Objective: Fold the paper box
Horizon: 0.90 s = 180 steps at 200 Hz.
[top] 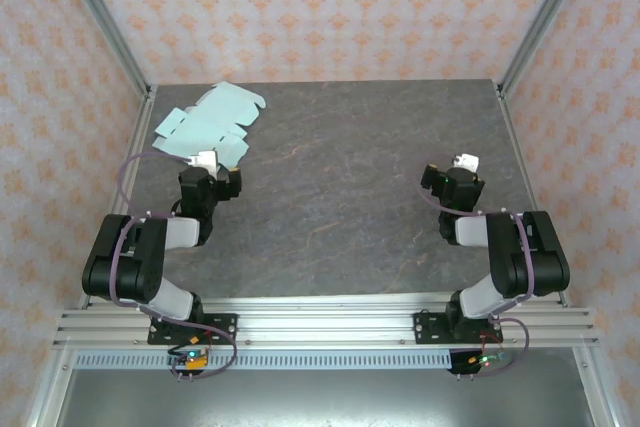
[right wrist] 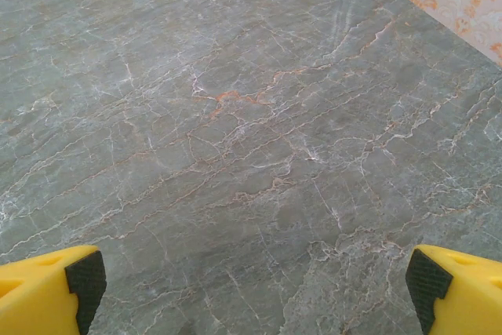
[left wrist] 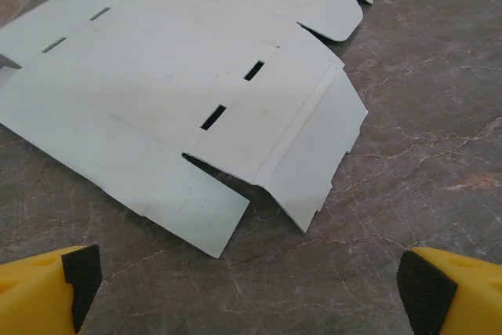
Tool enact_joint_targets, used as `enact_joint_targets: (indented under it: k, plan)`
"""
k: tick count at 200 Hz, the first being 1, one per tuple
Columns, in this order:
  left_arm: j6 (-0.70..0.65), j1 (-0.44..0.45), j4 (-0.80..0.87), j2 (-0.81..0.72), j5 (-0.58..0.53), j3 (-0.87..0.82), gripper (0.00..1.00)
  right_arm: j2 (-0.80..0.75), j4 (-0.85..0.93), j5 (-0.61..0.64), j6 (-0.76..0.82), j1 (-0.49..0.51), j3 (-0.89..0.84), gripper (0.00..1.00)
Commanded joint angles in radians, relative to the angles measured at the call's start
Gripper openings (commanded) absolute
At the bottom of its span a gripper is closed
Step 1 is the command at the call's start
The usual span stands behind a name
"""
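We have left claw (left wrist: 252,280) beside paper box (left wrist: 196,84), right claw (right wrist: 256,284) well apart from it, both wide open, empty. We risk box skidding under one-sided push.

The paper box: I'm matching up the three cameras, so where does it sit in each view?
Top external: paper box lies unfolded at the tabletop's far left corner, just beyond the left gripper.
Left wrist: the paper box spreads across the upper left, ahead of the left gripper.
Right wrist: grey marbled tabletop ahead of the right gripper.
Shared landmark: that marbled tabletop.
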<state>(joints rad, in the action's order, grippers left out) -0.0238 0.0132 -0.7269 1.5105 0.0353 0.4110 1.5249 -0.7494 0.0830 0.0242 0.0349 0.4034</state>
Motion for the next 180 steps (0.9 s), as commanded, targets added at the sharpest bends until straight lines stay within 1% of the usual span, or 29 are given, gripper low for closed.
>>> enact_joint_targets:
  k: [1,152,172,180]
  plan:
    - [0.006,0.006,-0.013,-0.013,-0.037,0.017,1.00,-0.005,-0.027,0.018,0.008,0.002,0.012,0.99]
    - [0.009,0.001,-0.016,-0.013,-0.037,0.016,1.00,-0.008,-0.028,0.020,0.009,0.003,0.011,0.99]
    - [0.017,0.004,0.035,-0.030,-0.061,0.038,1.00,-0.007,-0.030,0.020,0.008,0.002,0.011,0.99]
    - [0.026,0.004,0.088,-0.051,-0.086,0.058,1.00,-0.006,-0.029,0.020,0.008,0.002,0.011,0.99]
